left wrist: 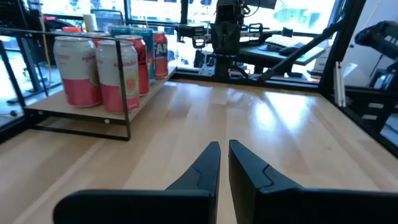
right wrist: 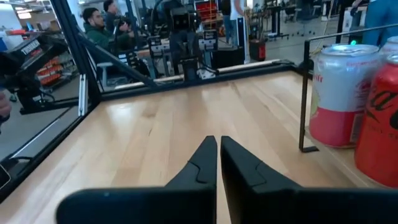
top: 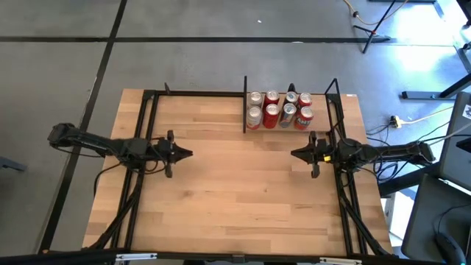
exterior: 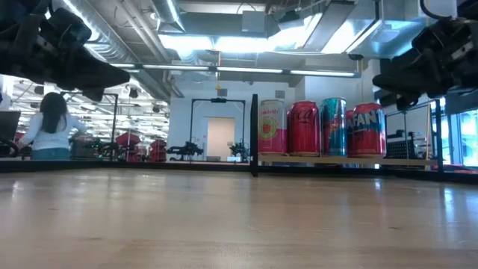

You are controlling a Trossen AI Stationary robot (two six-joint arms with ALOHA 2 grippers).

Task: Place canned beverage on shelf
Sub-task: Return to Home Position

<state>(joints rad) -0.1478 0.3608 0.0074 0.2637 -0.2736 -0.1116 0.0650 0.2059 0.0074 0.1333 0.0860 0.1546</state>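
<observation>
The shelf (top: pixel 294 129) stands at the table's far right, a light-wood ledge in a thin black frame, with several cans (top: pixel 280 109) upright on it in two rows. In the low view the cans (exterior: pixel 304 128) stand on the ledge (exterior: pixel 343 159). My left gripper (top: pixel 190 154) hangs shut and empty above the table's left half. My right gripper (top: pixel 294 154) hangs shut and empty just near of the shelf. The shut fingers also show in the left wrist view (left wrist: pixel 224 149) and the right wrist view (right wrist: pixel 218 142). No can lies loose on the table.
The black frame rails (top: pixel 140 169) run along the table's left and right sides and far edge. The wooden tabletop (top: pixel 235 191) stretches bare between the two grippers. People and equipment show in the room beyond the table (exterior: pixel 51 127).
</observation>
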